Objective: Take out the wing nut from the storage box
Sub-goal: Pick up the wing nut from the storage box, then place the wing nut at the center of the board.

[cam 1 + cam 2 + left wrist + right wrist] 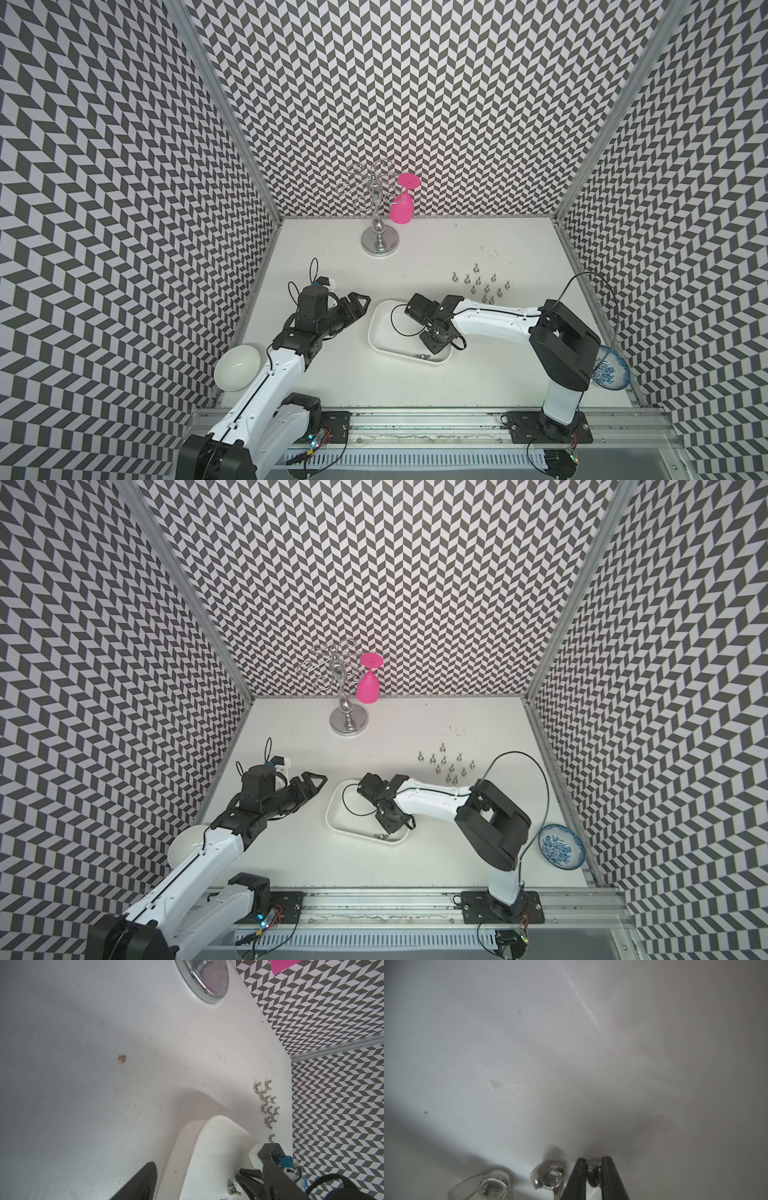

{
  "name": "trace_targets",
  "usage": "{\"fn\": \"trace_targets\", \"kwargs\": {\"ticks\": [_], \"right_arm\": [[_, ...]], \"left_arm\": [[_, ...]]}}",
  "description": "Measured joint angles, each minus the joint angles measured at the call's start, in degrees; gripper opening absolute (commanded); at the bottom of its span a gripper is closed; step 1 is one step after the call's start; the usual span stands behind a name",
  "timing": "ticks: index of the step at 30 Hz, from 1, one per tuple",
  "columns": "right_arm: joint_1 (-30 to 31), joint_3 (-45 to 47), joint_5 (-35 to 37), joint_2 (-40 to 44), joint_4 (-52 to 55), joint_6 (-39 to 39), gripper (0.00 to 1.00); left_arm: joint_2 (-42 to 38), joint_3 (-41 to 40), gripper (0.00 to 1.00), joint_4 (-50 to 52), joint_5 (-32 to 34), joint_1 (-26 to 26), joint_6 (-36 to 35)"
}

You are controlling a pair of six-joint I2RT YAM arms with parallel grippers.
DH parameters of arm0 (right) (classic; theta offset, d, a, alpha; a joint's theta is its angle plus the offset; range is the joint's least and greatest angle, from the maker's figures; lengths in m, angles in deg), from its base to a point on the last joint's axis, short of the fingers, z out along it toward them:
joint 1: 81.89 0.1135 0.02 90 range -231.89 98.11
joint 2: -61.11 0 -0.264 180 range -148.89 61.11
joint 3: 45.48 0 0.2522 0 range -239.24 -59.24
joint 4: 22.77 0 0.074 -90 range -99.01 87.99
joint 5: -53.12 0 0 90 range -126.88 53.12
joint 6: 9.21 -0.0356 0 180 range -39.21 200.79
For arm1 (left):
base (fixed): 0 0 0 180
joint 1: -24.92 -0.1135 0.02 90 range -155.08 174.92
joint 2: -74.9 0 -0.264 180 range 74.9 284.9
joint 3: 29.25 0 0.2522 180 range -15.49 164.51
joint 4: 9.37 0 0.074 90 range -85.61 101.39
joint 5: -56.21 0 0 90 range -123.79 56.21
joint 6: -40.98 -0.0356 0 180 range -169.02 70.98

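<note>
Your right fingers (577, 1178) were clenched on a wing nut (593, 1164) in the near right corner of the storage box (376, 328). Your left fingers (360, 300) stood spread and empty. Best lifted straight up, clear of the loose nuts (550, 1176) beside it.

Shallow white box (374, 332) is lying flat mid-table; silver wing nut (593, 1162) is sitting inside, pinched by right gripper (593, 1167).

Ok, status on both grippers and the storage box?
Right gripper shut on a wing nut, down in the storage box. Left gripper open, beside the box. Two loose wing nuts right beside it.
</note>
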Motion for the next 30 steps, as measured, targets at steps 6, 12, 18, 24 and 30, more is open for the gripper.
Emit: {"fn": "trace_targets", "kwargs": {"ticks": [6, 12, 18, 24, 30], "right_arm": [[-0.1, -0.1, 0.0, 0.0, -0.2, -0.3, 0.01], [-1.1, -0.1, -0.1, 1.1, -1.2, -1.6, 0.00], [-3.6, -1.1, -0.5, 4.6, -2.4, -2.6, 0.00], [-4.5, -1.5, -0.4, 5.7, -2.5, -3.1, 0.00], [-5.7, -2.3, 0.5, 8.0, -2.2, -4.0, 0.00]], "left_arm": [[-0.5, 0.0, 0.79, 0.0, -0.4, 0.0, -0.2], [-0.1, 0.6, 0.73, -0.3, -4.7, 0.3, -1.7], [3.2, 7.6, 0.73, 0.9, -8.4, 5.6, -4.1], [3.9, 10.3, 0.72, 1.5, -10.0, 11.6, -5.0], [7.4, 10.3, 0.72, 1.0, -12.3, 16.5, -4.4]]}}
